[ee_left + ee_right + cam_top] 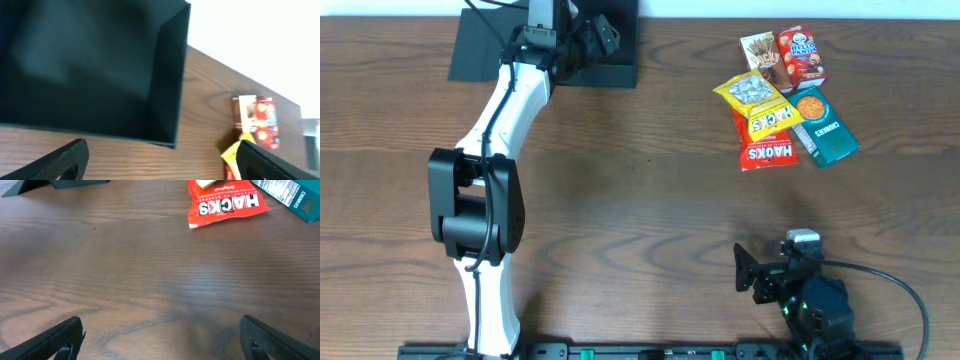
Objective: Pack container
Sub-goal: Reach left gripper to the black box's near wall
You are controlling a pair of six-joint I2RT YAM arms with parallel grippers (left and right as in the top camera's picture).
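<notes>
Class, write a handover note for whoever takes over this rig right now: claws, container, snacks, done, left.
Left claw: open, empty, at the open container, far left.
Right claw: open, empty, low over bare table, near edge.
Snack packets: heaped far right, outside the container.
Done: nothing packed; the visible container interior is empty.
Left: move every packet in, then probably close the container.
</notes>
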